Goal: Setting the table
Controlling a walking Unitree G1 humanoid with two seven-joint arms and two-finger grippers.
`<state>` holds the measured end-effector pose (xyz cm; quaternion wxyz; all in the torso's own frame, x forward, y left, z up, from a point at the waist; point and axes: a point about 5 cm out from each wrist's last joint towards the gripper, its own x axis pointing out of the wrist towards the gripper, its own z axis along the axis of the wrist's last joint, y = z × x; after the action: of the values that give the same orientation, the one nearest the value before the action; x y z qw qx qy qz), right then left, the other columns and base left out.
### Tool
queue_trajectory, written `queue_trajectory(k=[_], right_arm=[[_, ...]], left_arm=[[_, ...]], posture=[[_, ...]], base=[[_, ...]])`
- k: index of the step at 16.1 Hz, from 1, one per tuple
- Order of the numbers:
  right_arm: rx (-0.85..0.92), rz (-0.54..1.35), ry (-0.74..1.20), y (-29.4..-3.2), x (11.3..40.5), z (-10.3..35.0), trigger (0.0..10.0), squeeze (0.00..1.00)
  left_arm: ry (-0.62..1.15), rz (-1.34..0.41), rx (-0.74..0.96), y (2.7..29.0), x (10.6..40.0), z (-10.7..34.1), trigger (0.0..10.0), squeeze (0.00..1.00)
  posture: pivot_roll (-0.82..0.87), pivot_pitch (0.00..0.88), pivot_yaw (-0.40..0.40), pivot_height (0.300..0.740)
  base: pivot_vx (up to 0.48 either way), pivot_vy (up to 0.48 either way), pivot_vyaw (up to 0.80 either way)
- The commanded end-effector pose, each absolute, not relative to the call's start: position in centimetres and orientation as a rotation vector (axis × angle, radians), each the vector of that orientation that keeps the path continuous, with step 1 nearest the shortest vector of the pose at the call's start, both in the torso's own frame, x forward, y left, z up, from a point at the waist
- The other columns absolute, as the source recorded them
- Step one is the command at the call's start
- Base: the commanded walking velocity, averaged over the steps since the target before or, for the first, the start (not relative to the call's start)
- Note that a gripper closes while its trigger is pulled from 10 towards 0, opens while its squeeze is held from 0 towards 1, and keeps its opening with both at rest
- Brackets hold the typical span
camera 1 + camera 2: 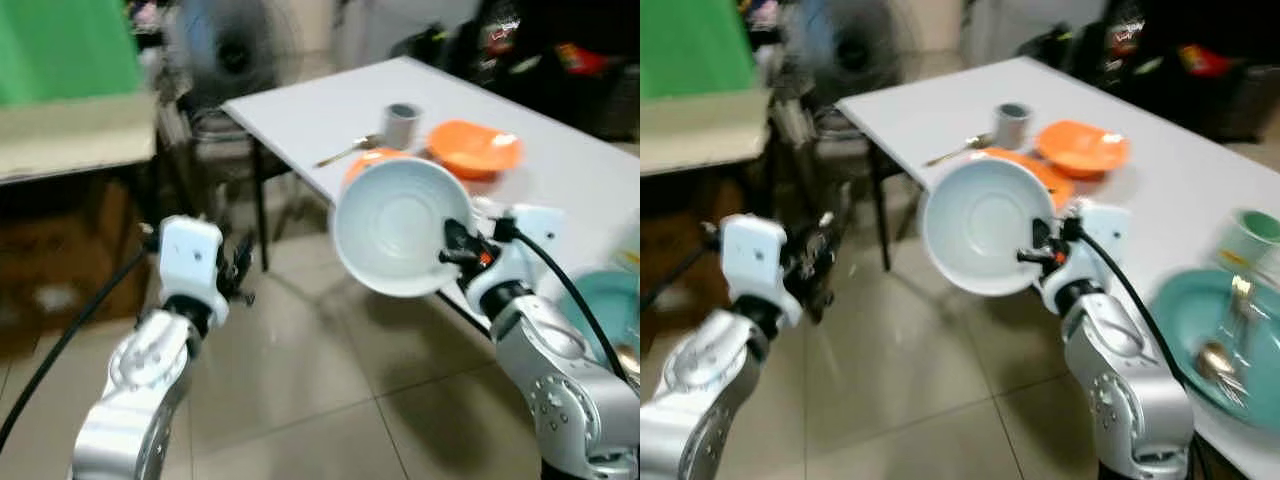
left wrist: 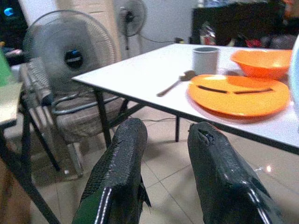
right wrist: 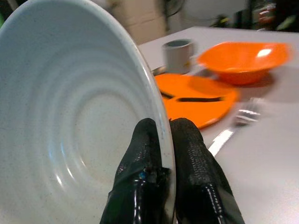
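**Bowl carried on edge toward the table's near side**

Fan [image 1: 232,50] and chair [image 2: 70,109] stand at the far left, beyond the table's [image 1: 320,110] left corner. The left gripper [image 2: 161,154] hangs over bare floor tiles short of that corner, its two black fingers parted with nothing between them, aimed toward the table's near edge.

Further right, the pale bowl [image 1: 400,225] is held in the air just off the table's near edge, tipped up so that its hollow faces back toward the robot and its rim plane stands nearly vertical. The right gripper [image 3: 163,140] is clenched on that rim, one finger inside the hollow and one on the outer wall, so the bowl sticks up and to the left of the jaws. The right arm is plainly the one placed for the job; the left is well apart from the tabletop.

Behind the bowl, near the edge, lies an orange plate [image 2: 238,88] with two dark marks on it; a spoon [image 2: 175,83] lies to its left, a grey cup [image 2: 205,59] behind it, and an orange bowl [image 2: 262,60] to the right of the cup. A fork [image 3: 233,128] lies on the white surface right of the plate. Toward the right end sits a teal dish [image 1: 1200,330] holding cutlery.

To be set down, the bowl probably has to be levelled and lowered onto free surface right of the plate; the plate and fork are the nearest things to catch it.
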<state>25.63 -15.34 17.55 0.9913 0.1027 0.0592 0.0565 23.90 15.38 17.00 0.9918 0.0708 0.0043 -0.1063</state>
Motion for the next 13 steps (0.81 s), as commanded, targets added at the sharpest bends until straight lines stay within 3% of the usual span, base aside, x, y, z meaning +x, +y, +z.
queue_trajectory(k=[1, 3, 6, 8, 10, 13], right_arm=[[0.219, 0.156, 0.075, -14.51, 25.59, 18.56, 10.0, 0.0], [0.221, 0.152, 0.075, -14.52, 25.54, 18.53, 10.0, 0.0], [0.222, 0.146, 0.074, -14.59, 25.5, 18.54, 10.0, 0.0], [0.223, 0.14, 0.074, -14.64, 25.46, 18.54, 10.0, 0.0], [0.224, 0.139, 0.075, -14.62, 25.42, 18.53, 10.0, 0.0], [0.222, 0.137, 0.077, -14.6, 25.35, 18.52, 10.0, 0.0]], left_arm=[[0.009, -0.198, 0.166, 15.88, 23.97, 17.16, 10.0, 0.0], [-0.002, -0.212, 0.194, 15.73, 23.95, 17.22, 10.0, 0.0], [0.007, -0.218, 0.161, 15.69, 24.03, 17.09, 10.0, 0.0], [0.017, -0.214, 0.159, 15.84, 24.11, 17.06, 10.0, 0.0], [0.012, -0.219, 0.193, 15.8, 24.12, 17.08, 10.0, 0.0], [0.015, -0.244, 0.142, 15.45, 23.91, 16.9, 10.0, 0.0]], posture=[[-0.1, 0.0, 0.016, 0.74], [-0.1, 0.0, 0.02, 0.74], [-0.1, 0.0, 0.024, 0.74], [-0.1, 0.0, 0.027, 0.74], [-0.1, 0.0, 0.026, 0.74], [-0.11, 0.0, 0.024, 0.74]], base=[[0.0, 0.0, -0.8], [0.0, -0.48, -0.8], [0.0, 0.0, -0.8], [0.0, 0.48, -0.8], [0.0, -0.24, -0.8], [0.0, 0.16, -0.8]])
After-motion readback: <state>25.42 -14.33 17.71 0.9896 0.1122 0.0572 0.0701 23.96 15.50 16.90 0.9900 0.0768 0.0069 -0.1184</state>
